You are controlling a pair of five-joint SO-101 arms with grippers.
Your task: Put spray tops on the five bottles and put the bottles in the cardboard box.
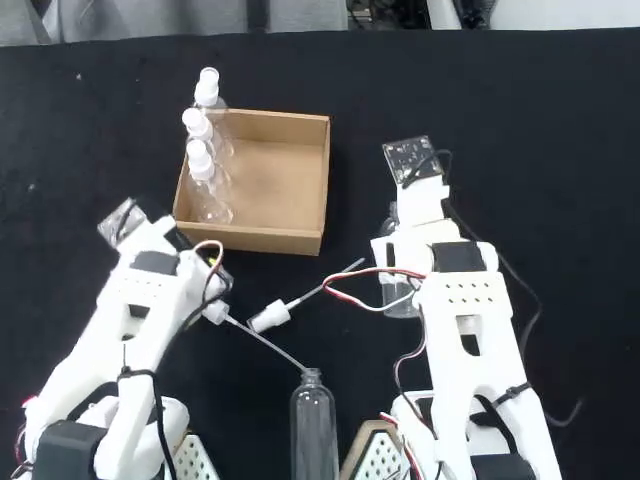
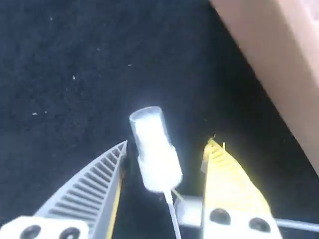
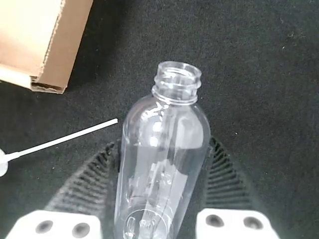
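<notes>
— Where does the brown cardboard box (image 1: 300, 240) sit?
— On the black table (image 1: 560, 120), towards the far side, left of centre; three clear plastic bottles with white spray tops (image 1: 203, 165) are in it, in a row along its left wall.
— And in front of the box?
— A loose white spray top with a long thin tube (image 1: 268, 318) lies on the table; just left of it a second white tubed spray top (image 2: 154, 149) sits at the left gripper (image 2: 168, 143); its tube runs towards an uncapped clear plastic bottle (image 1: 312, 420) lying at the near edge.
— The right side?
— There, a further uncapped clear bottle (image 3: 159, 164), clasped in the right gripper (image 3: 164, 144), right of the box's near corner.
</notes>
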